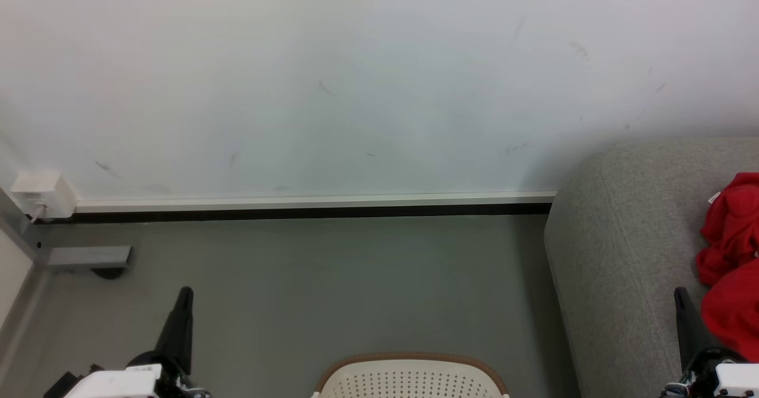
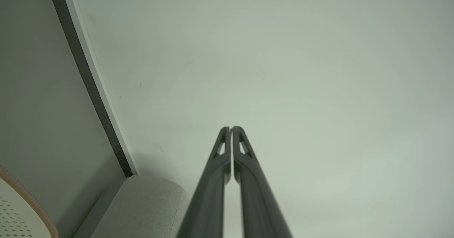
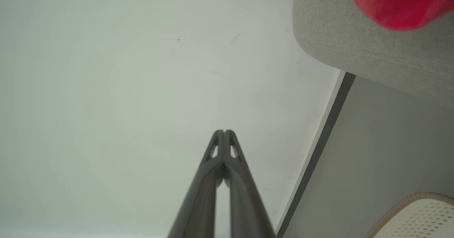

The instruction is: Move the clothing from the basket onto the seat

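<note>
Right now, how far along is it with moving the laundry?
Red clothes already lie on the grey sofa. Nothing is in hand: the left gripper and right gripper are both shut and empty. What is left I cannot tell, because the inside of the basket is hidden.

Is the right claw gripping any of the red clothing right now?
No, the right claw is shut with nothing between its fingers, and the clothing lies on the seat.
</note>
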Motion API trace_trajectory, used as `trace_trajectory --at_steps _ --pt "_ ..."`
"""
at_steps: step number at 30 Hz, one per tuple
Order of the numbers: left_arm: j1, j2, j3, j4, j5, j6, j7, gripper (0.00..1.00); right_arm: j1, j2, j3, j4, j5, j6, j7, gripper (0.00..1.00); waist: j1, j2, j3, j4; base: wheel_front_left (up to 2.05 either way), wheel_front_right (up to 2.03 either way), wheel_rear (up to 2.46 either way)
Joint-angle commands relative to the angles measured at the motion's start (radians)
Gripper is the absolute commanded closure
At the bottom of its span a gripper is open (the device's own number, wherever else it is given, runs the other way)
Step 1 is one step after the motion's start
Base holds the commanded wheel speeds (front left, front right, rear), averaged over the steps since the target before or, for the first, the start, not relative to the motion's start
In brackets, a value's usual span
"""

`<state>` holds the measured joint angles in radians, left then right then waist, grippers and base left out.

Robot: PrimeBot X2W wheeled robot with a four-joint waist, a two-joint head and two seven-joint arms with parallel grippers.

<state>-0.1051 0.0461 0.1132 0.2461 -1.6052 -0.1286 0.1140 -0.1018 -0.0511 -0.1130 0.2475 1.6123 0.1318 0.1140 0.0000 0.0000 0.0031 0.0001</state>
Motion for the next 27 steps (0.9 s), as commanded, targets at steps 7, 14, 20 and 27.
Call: trace_trajectory --at_steps 7,14,20,27 --pt "-0.009 0.008 0.002 0.000 -0.014 -0.005 0.004 1.00 -0.012 0.001 -0.005 -0.006 0.001 -0.002 0.003 1.00 0.0000 0.0000 0.000 0.000 0.00 0.00 0.00" --pt "-0.009 0.008 0.002 0.000 -0.014 -0.005 0.004 1.00 -0.012 0.001 -0.005 -0.006 0.001 -0.002 0.003 1.00 0.0000 0.0000 0.000 0.000 0.00 0.00 0.00" --pt "-0.009 0.008 0.002 0.000 -0.014 -0.005 0.004 1.00 -0.012 0.001 -0.005 -0.006 0.001 -0.002 0.003 1.00 0.0000 0.0000 0.000 0.000 0.00 0.00 0.00" --pt "-0.009 0.008 0.002 0.000 -0.014 -0.005 0.004 1.00 -0.012 0.001 -0.005 -0.006 0.001 -0.002 0.003 1.00 0.0000 0.0000 0.000 0.000 0.00 0.00 0.00"
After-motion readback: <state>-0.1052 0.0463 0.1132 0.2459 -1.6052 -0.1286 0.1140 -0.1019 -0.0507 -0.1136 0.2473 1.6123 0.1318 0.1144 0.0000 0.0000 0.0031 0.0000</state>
